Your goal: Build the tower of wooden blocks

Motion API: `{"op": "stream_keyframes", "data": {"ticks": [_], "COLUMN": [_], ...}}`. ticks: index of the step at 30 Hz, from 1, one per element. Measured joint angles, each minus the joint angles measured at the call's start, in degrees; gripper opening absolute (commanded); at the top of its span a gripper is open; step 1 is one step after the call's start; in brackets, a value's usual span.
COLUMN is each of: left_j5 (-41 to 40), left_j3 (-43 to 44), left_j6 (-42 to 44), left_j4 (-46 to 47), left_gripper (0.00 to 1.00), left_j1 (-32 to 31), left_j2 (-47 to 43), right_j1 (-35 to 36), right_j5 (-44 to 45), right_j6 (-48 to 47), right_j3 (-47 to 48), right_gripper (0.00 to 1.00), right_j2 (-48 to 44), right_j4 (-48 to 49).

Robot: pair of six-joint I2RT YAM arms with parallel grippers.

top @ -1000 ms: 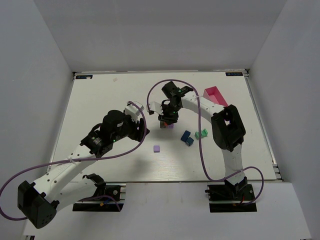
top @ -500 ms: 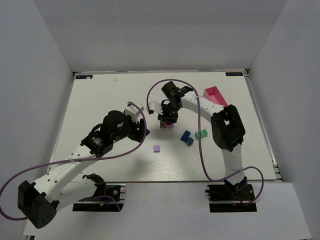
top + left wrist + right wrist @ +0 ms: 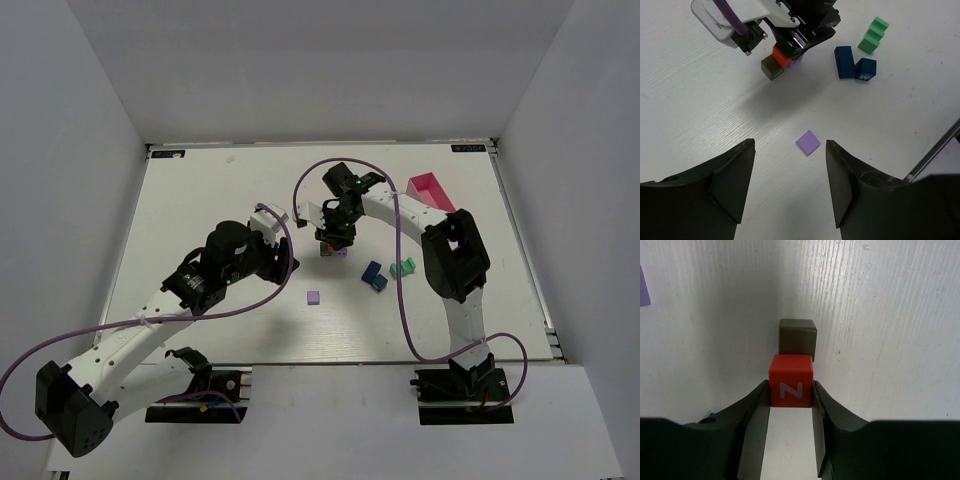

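My right gripper is shut on a red wood block marked N, also seen as the red block. It holds that block just above a dark grey block on the table, partly overlapping it; whether they touch I cannot tell. A purple block sits just to the right of this small tower. My left gripper hovers open over the table. A flat lilac block lies just ahead of its fingertips, apart from them.
Two dark blue blocks and a stepped green block lie to the right of the tower. A pink tray stands at the back right. White walls ring the table.
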Motion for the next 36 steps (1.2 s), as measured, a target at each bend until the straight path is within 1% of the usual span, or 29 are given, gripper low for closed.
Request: {"op": "stream_keyframes", "data": {"ticks": [1, 2, 5, 6, 8, 10, 23, 26, 29, 32, 36], "left_j5": [0.0, 0.0, 0.0, 0.0, 0.0, 0.0, 0.0, 0.0, 0.0, -0.4, -2.9], "left_j3": [0.0, 0.0, 0.0, 0.0, 0.0, 0.0, 0.0, 0.0, -0.1, -0.1, 0.3], "left_j6": [0.0, 0.0, 0.0, 0.0, 0.0, 0.0, 0.3, 0.5, 0.2, -1.1, -4.1], "left_j4": [0.0, 0.0, 0.0, 0.0, 0.0, 0.0, 0.0, 0.0, 0.1, 0.1, -1.3], "left_gripper": [0.69, 0.69, 0.69, 0.69, 0.69, 0.69, 0.69, 0.70, 0.70, 0.71, 0.71], "left_j1": [0.0, 0.0, 0.0, 0.0, 0.0, 0.0, 0.0, 0.0, 0.0, 0.0, -0.2], "left_j2": [0.0, 0.0, 0.0, 0.0, 0.0, 0.0, 0.0, 0.0, 0.1, 1.6, 7.1], "right_j1": [0.0, 0.0, 0.0, 0.0, 0.0, 0.0, -0.2, -0.5, -1.2, -2.1, -3.8], "right_j5": [0.0, 0.0, 0.0, 0.0, 0.1, 0.1, 0.4, 1.0, 2.1, 4.4, 9.7], "right_j6": [0.0, 0.1, 0.3, 0.3, 0.5, 0.8, 1.8, 2.4, 3.3, 5.6, 13.0], "right_j3": [0.0, 0.0, 0.0, 0.0, 0.0, 0.0, 0.0, -0.7, -4.6, -10.6, -20.9], "right_gripper": [0.32, 0.38, 0.48, 0.57, 0.69, 0.90, 0.90, 0.90, 0.90, 0.90, 0.90], "right_j2": [0.0, 0.0, 0.0, 0.0, 0.1, 0.1, 0.0, -1.4, -7.1, -16.0, -26.8], "right_j4": [0.0, 0.0, 0.0, 0.1, 0.0, 0.1, 0.2, 0.9, 2.8, 5.8, 15.6]}}
